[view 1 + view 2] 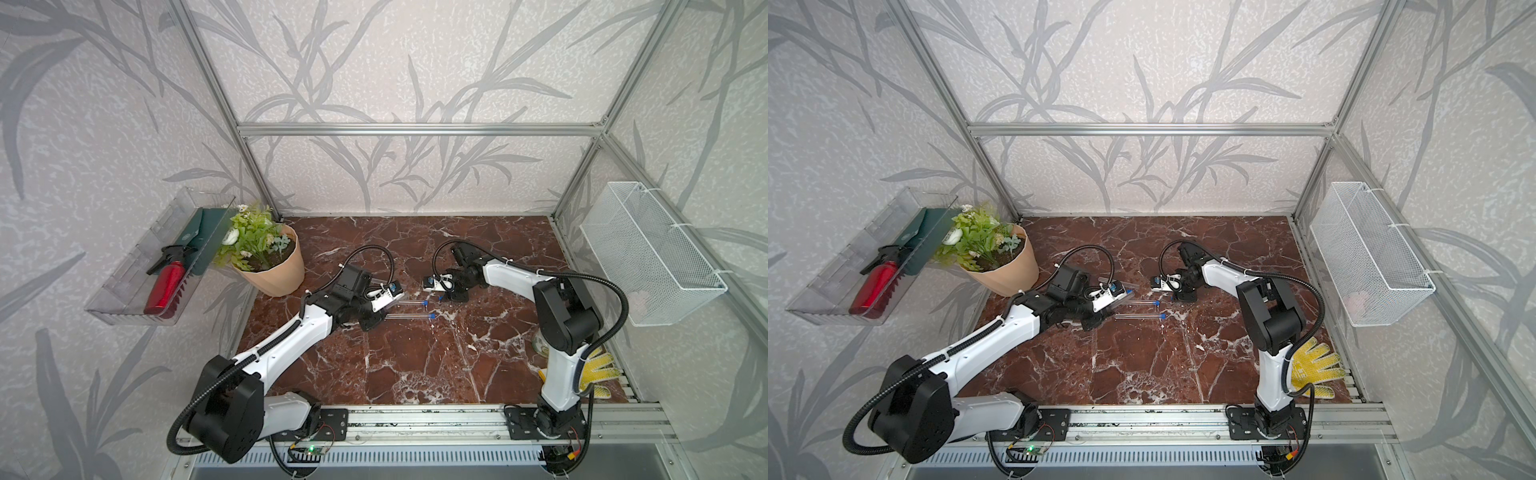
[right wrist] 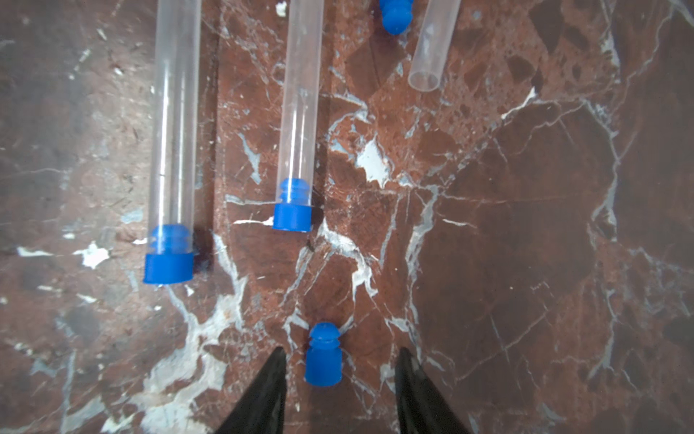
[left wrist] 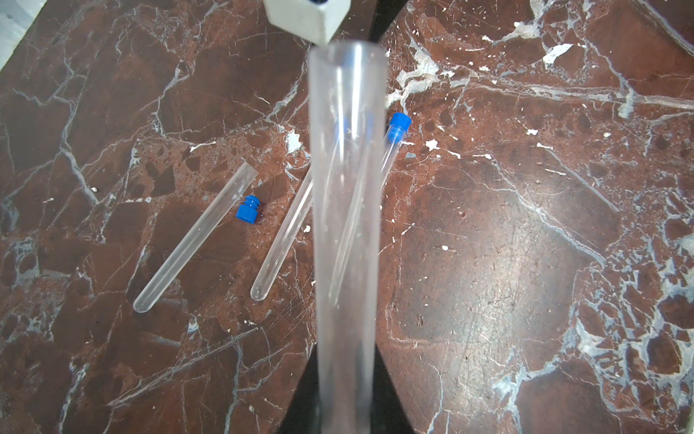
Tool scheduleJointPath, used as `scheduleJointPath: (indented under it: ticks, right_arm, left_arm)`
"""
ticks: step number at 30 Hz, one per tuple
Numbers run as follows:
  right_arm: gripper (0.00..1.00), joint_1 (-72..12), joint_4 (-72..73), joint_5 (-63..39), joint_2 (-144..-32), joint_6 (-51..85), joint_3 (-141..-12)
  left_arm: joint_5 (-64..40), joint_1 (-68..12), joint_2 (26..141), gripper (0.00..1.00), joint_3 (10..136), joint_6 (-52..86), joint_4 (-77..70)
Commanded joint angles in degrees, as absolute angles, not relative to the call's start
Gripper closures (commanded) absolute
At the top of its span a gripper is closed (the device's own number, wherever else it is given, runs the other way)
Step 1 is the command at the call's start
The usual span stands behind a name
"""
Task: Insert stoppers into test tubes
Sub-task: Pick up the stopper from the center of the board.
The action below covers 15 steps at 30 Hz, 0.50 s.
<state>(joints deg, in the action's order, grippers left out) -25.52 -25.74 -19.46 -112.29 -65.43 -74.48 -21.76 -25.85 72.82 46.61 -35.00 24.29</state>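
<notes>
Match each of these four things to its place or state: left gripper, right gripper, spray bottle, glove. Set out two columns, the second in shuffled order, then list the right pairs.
Things
1. left gripper
2. right gripper
3. spray bottle
4. glove

States
A. red, lying in the clear tray
B. open around a loose stopper that lies on the table
C. yellow, at the table's edge
D. shut on an unstoppered test tube

Pairs: 1-D, 2-B, 3-A, 4-C
</notes>
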Motion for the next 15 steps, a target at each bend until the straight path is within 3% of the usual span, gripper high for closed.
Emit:
scheduleJointPath:
  ticks: [1, 15]
  right_arm:
    - [0.55, -25.1, -27.9, -19.6, -113.8, -65.5, -76.3]
    - [0.62, -23.9, -32.5, -20.4, -114.9, -66.4, -77.1]
  left_arm:
    - [-23.6, -25.3, 71.7, 1.0, 47.7, -36.2, 26.1]
    - [-25.0, -24.3, 72.1, 1.0, 47.8, -36.6, 26.1]
